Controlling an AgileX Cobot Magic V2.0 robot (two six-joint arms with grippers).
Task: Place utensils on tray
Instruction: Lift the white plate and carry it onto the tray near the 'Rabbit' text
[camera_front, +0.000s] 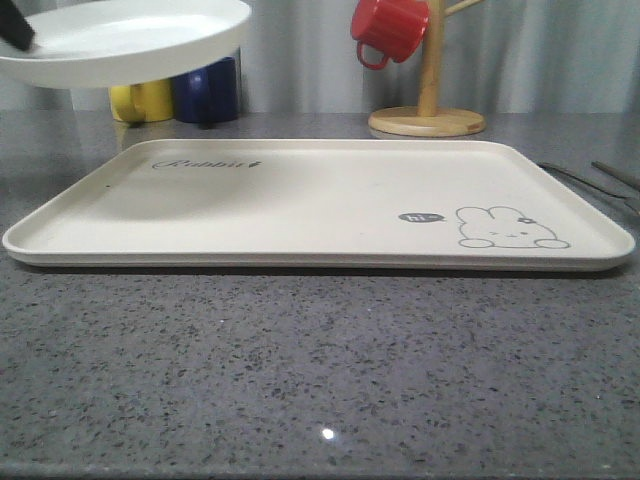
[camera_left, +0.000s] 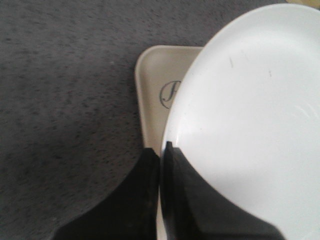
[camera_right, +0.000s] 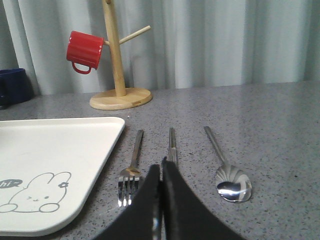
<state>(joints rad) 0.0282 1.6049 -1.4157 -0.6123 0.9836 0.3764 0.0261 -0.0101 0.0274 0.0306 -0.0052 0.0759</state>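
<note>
My left gripper (camera_left: 161, 150) is shut on the rim of a round white plate (camera_left: 250, 100) and holds it in the air over the far left corner of the cream tray (camera_front: 300, 200), as the front view shows the plate (camera_front: 130, 40). On the counter to the right of the tray (camera_right: 50, 145) the utensils lie side by side: a fork (camera_right: 132, 170), a knife and a spoon (camera_right: 227, 175). My right gripper (camera_right: 161, 165) is shut, low over the near end of the knife, with a thin gleam of metal showing between its fingers.
A wooden mug tree (camera_front: 428, 100) with a red mug (camera_front: 388, 28) stands behind the tray. A yellow mug (camera_front: 140, 100) and a blue mug (camera_front: 208, 92) sit at the back left. Speckled grey counter stretches in front of the tray.
</note>
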